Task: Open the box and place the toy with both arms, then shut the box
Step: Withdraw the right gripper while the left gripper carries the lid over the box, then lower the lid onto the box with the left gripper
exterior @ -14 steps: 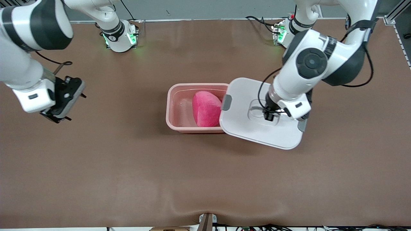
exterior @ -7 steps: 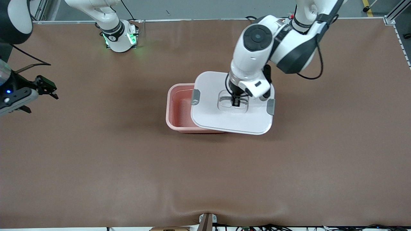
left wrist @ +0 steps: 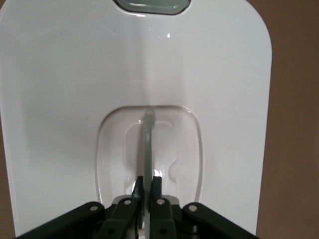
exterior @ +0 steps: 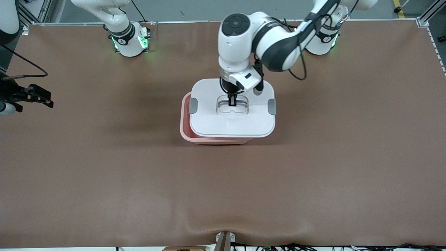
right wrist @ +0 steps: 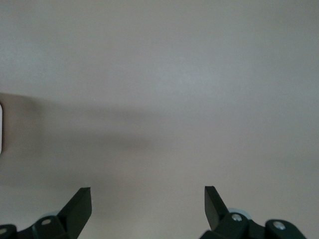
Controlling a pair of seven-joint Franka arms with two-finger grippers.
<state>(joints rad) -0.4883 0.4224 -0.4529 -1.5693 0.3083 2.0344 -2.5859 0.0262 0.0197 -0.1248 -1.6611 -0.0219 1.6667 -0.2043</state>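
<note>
Now the lid (exterior: 232, 120) sits nearly square over the box (exterior: 184, 129), where half a second ago it overhung toward the left arm's end and left much of the tub open; only a pink strip of rim shows at the lid's nine and six o'clock edges. The toy is hidden beneath it. The left end effector (exterior: 232, 101) has travelled with the lid toward the tabletop (exterior: 104, 174) centre, fingers (left wrist: 157, 186) pressed together, pinching the clear handle (left wrist: 147, 144) in its recess. The right end effector (exterior: 44, 101) has drawn farther toward the right arm's end, jaws spread wide, holding nothing.
</note>
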